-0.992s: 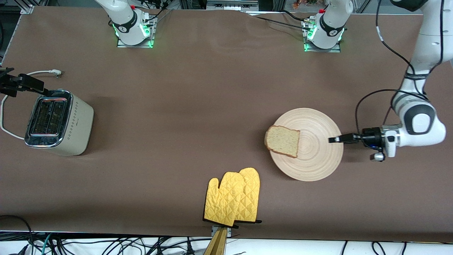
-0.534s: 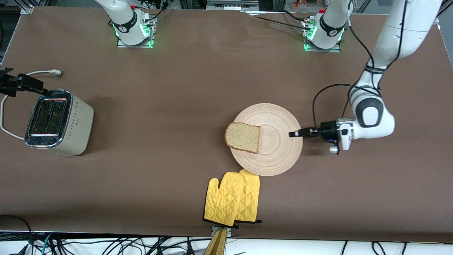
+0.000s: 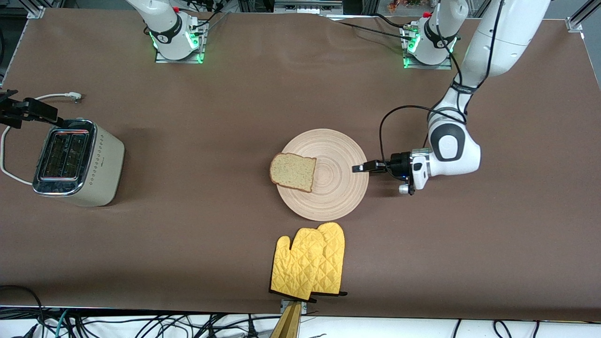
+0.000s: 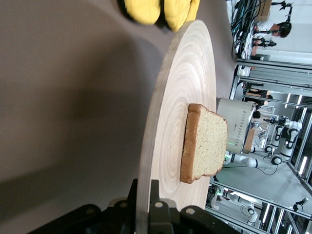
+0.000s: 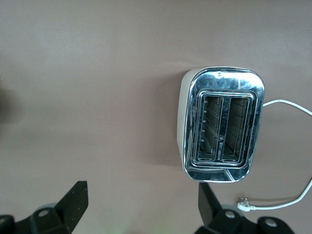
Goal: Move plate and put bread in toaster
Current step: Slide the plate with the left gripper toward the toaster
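left end effector (image 3: 358, 168) clamped on our plate (image 3: 328, 188) rim | bread (image 3: 293, 172) at plate's toaster-side edge | right end effector (image 5: 141, 204) spread wide over toaster (image 5: 222, 124)

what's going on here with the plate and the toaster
The left gripper is shut on the rim of the plate, which is being carried above mid-table with the bread lying on it, overhanging the edge toward the right arm's end. The toaster stands at that end, both slots empty. The right gripper hangs open in the air beside the toaster. Yellow oven mitts lie nearer the front camera than the plate.
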Controlling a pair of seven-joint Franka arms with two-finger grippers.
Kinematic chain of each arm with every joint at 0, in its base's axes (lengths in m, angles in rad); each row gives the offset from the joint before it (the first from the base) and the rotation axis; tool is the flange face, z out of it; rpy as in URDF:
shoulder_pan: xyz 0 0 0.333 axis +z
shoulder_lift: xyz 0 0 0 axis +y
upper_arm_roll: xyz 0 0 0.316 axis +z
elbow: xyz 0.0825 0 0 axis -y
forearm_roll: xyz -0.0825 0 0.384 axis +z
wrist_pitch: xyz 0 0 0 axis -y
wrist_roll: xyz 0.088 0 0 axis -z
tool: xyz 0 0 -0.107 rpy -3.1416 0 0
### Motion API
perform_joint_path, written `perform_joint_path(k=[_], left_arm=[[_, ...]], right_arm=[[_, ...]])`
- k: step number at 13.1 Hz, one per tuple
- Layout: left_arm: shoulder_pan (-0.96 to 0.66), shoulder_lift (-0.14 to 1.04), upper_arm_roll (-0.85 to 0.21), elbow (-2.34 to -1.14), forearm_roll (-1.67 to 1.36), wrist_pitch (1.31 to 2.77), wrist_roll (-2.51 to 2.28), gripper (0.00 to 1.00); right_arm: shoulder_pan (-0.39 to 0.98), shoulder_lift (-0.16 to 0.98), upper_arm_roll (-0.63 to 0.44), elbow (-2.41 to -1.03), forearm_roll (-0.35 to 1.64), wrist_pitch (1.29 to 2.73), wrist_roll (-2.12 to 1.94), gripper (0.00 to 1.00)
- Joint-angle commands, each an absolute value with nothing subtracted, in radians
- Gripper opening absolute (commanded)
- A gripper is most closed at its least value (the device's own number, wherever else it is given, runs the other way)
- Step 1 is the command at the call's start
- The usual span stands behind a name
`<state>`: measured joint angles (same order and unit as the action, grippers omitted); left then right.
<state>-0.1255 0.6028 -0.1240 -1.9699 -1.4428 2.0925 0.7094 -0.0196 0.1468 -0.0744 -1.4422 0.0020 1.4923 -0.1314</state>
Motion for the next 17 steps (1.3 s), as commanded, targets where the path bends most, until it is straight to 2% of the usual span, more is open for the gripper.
perform_joint_path(k=[1, 5, 15, 16, 17], left_arm=[[-0.162, 0.623, -0.114, -1.973, -1.509, 2.082, 0.747, 0.00], [-0.219, 0.695, -0.114, -1.962, -1.658, 2.109, 0.853, 0.00], [-0.273, 0.753, -0.114, -1.919, -1.766, 2.181, 0.905, 0.00], [-0.275, 0.758, -0.114, -1.919, -1.766, 2.183, 0.904, 0.15], [-0.276, 0.761, -0.114, -1.919, -1.766, 2.183, 0.904, 0.36]], right_arm=[[-0.025, 0.137, -0.067, -1.453, 0.000, 1.496, -0.127, 1.00], [-0.025, 0.137, -0.067, -1.453, 0.000, 1.496, -0.127, 1.00], [-0.025, 0.137, -0.067, -1.453, -0.002, 1.496, -0.127, 1.00], [-0.025, 0.137, -0.067, -1.453, -0.002, 1.494, -0.121, 1.00], [-0.023, 0.138, -0.066, -1.453, -0.002, 1.497, -0.130, 1.00]])
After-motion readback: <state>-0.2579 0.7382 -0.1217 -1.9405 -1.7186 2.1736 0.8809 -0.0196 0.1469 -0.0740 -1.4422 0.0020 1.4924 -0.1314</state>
